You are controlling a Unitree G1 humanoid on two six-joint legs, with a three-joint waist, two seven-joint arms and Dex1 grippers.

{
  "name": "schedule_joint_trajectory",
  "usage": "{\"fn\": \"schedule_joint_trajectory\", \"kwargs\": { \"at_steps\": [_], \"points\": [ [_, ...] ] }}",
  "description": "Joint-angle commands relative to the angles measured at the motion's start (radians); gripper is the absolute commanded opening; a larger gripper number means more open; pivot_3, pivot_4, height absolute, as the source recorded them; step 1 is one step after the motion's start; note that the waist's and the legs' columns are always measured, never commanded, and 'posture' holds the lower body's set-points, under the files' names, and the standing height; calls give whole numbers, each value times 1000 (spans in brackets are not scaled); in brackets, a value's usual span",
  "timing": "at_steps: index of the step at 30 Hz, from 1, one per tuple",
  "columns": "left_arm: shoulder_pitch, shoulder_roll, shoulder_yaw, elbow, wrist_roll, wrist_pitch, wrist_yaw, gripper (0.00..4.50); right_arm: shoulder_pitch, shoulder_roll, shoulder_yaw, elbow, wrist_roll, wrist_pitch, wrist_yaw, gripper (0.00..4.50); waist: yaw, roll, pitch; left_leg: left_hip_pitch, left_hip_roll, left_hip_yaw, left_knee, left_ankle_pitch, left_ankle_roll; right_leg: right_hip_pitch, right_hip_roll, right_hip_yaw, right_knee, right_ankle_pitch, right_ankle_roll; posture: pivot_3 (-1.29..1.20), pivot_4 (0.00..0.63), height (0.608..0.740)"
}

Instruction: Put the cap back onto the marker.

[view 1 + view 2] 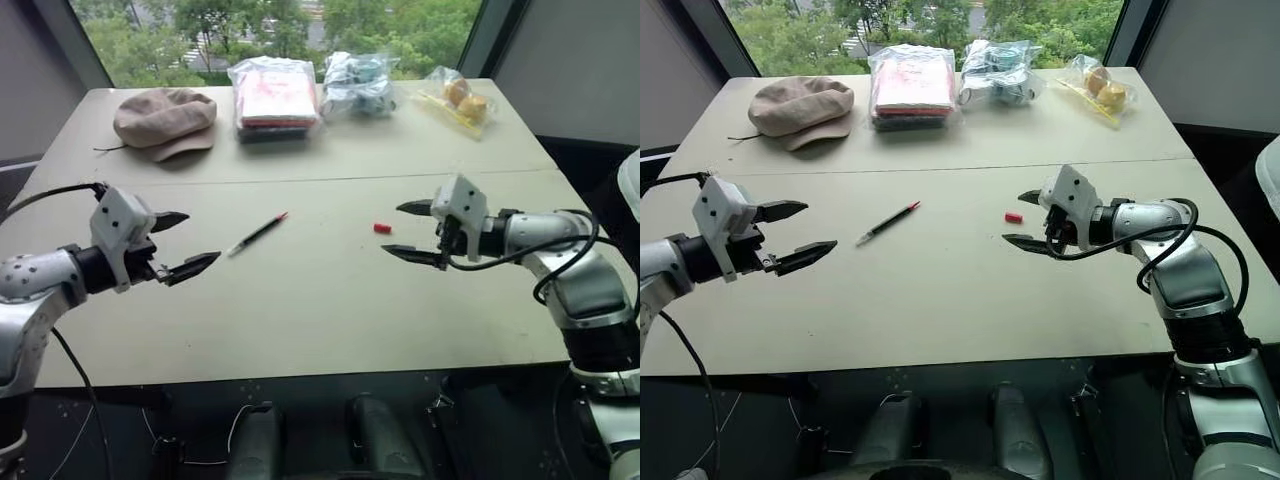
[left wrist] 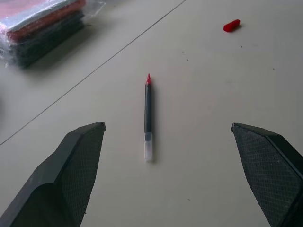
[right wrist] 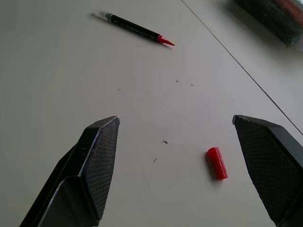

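With both the left gripper and right gripper spread wide and empty, the cap and marker lie apart mid-table, and the tiny cap could probably skid away under a slightly off pinch

On the table, the marker is laid left of centre, with the cap apart to its right. Along the far edge, a hat, a wrapped stack, a bagged bundle and bagged food are ranged left to right.
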Motion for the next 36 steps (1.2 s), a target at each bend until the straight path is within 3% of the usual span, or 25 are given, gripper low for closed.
{"fn": "schedule_joint_trajectory", "kwargs": {
  "at_steps": [1, 25, 32, 36],
  "points": [
    [-16, 12, 31, -9, -10, -6, -7, 4464, -17, -10, -22, -34, 13, 8, -2, 3948, 1, 0, 0, 0, 0, 0, 0, 0, 0, 0, 0, 0, 0, 0, 0, 0, 150, 740],
    [-29, -46, 5, -17, -11, -1, 47, 4464, -37, 10, 20, -26, -29, -31, -13, 3948, 2, 0, 0, 0, 0, 0, 0, 0, 0, 0, 0, 0, 0, 1, 1, 0, 150, 740],
    [-57, -110, -8, 18, -20, 6, 85, 4464, -35, 30, 11, -22, -21, -31, -27, 3948, 3, 0, 0, 0, 0, 0, 0, 0, 0, 0, 0, 0, 0, 1, 2, 0, 150, 740],
    [-135, -171, -63, 126, -4, -6, 89, 4464, -17, 40, 15, -37, -25, -30, -38, 3948, 7, 0, 0, 0, 0, 0, 1, 0, 0, 0, 0, 0, 0, 1, 2, 0, 150, 740]
  ]
}}
